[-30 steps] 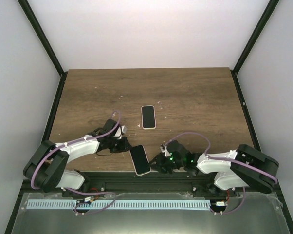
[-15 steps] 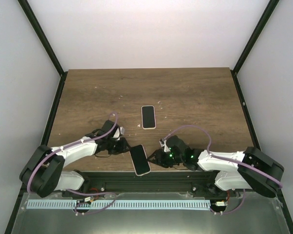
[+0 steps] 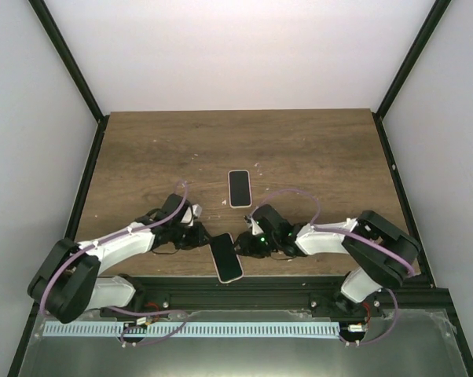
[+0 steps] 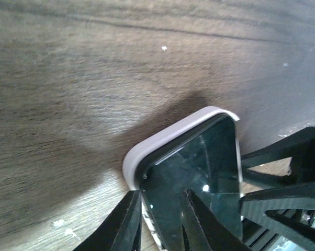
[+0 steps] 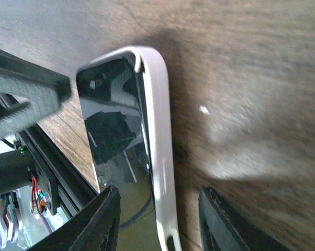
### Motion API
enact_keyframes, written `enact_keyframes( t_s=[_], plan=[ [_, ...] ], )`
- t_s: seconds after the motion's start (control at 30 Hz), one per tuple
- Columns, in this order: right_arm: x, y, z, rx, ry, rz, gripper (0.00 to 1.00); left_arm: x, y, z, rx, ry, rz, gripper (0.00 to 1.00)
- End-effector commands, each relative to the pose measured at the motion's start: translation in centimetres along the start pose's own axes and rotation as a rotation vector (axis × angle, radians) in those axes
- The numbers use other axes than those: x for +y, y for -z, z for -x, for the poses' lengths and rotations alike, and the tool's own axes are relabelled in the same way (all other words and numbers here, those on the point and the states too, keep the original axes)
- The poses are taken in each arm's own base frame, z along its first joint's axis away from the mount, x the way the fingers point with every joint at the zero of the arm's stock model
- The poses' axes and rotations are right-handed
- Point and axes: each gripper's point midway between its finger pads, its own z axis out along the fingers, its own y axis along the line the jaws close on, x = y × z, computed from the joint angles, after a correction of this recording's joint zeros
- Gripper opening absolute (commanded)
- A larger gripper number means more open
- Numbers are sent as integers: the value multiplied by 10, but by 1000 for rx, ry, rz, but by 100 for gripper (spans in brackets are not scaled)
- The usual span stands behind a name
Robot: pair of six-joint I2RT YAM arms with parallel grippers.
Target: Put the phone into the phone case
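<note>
The black phone [image 3: 225,256] lies face up inside a cream phone case [image 3: 239,268] at the table's front edge, slightly tilted. My left gripper [image 3: 200,237] is at its left side. In the left wrist view its jaws [image 4: 160,225] are closed narrow over the case's rim [image 4: 162,137], with one finger on the wood and the other on the phone's glass [image 4: 204,167]. My right gripper [image 3: 246,245] is open at the right side. In the right wrist view it [image 5: 160,225] straddles the case's long edge [image 5: 160,130] beside the glossy phone [image 5: 113,130].
A second cream-rimmed slab with a black face [image 3: 239,188] lies flat at the table's middle. The black frame rail [image 3: 244,289] runs along the front edge, just under the cased phone's near end. Grey walls close the sides.
My right arm has swung left and forward, bringing its gripper up against the right side of the cased phone. The left gripper and the phone have hardly moved.
</note>
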Motion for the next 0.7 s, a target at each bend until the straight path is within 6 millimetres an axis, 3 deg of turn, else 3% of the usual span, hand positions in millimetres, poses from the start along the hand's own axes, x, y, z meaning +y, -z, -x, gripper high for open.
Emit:
enact_keyframes(
  t_s=[0.0,0.2,0.33,0.5,0.67],
  plan=[
    [8,-9,6,26,78,51,43,11,-13,-12,43,26,-7,22],
    [25,-15,8,49,83,180,43,19,-18,-21,59,55,-11,18],
    [32,-15,14,45,69,216,30,15,-17,-19,60,54,-20,17],
    [24,3,34,-65,11,194,17,-3,-6,-2,15,21,-36,21],
    [4,23,49,-180,-30,136,14,-29,2,15,-33,-40,-114,30]
  ],
)
